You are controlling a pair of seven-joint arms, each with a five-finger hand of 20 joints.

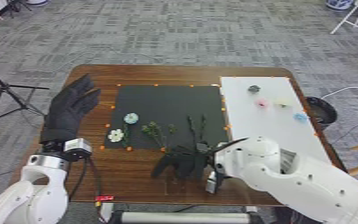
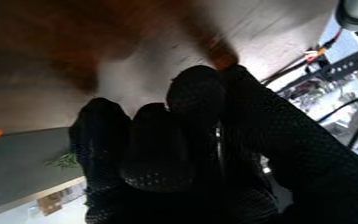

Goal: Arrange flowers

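Observation:
My left hand [image 1: 67,112] is over the table's left side, its fingers straight. My right hand [image 1: 184,164] is at the black mat's front edge, fingers relaxed and pointing towards the left. On the black mat [image 1: 162,100] lie a pale blue flower [image 1: 131,118], a white flower [image 1: 116,135], leafy green sprigs [image 1: 153,131] and slender dark green stems [image 1: 202,127] near my right hand. In the right wrist view, my right hand [image 2: 171,160] has loosely bent fingers, with no flower visible among them; some green leaves [image 2: 66,160] lie beyond it.
A white board [image 1: 278,122] on the right bears a dark green piece [image 1: 254,89], a pink flower [image 1: 262,103], a pale yellow flower [image 1: 283,102] and a blue flower [image 1: 301,117]. A black bin [image 1: 322,112] stands past the table's right edge, a tripod [image 1: 8,92] at left.

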